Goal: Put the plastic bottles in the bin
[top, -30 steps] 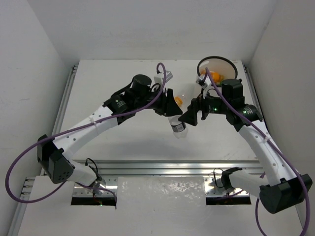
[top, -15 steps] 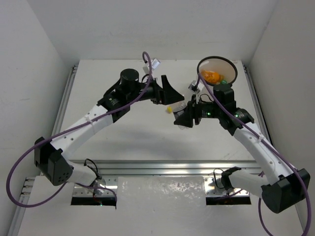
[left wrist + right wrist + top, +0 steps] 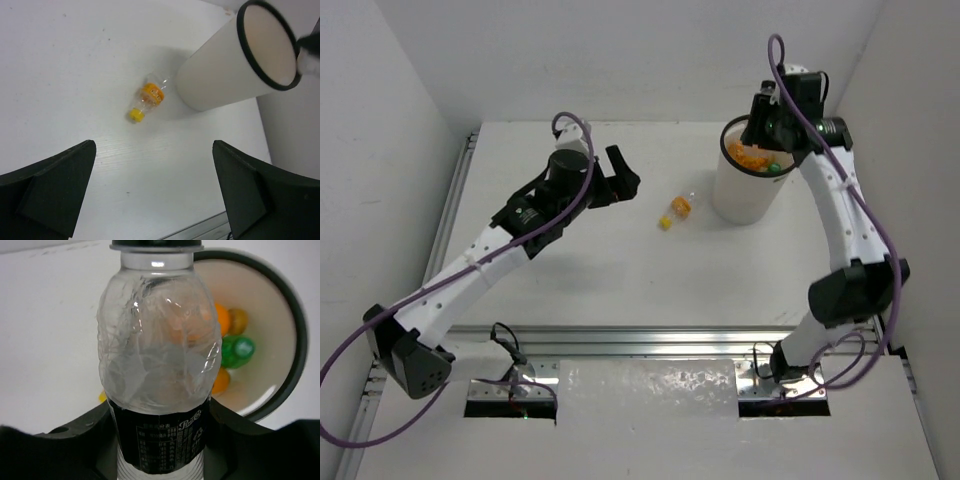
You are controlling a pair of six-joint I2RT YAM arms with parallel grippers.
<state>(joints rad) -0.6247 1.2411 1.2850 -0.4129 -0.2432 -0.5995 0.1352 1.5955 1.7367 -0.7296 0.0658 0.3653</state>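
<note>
The bin (image 3: pixel 744 203) stands at the back right, a white bucket with a black rim, with orange bottles (image 3: pixel 752 155) and a green one (image 3: pixel 776 168) inside. My right gripper (image 3: pixel 761 128) hangs over its rim, shut on a clear bottle (image 3: pixel 159 355) with a black label and black cap; the bin (image 3: pixel 298 345) opens right behind that bottle. One orange-labelled bottle (image 3: pixel 678 207) with a yellow cap lies on the table left of the bin. My left gripper (image 3: pixel 623 181) is open and empty, left of that bottle (image 3: pixel 148 97), with the bin (image 3: pixel 220 80) beyond it.
White walls enclose the table on three sides. A metal rail (image 3: pixel 650 335) runs along the near edge by the arm bases. Purple cables loop off both arms.
The clear bottle passed from my left gripper to my right. The left gripper opened and drew back left. The right arm swung up and back, carrying the bottle over the bin.
</note>
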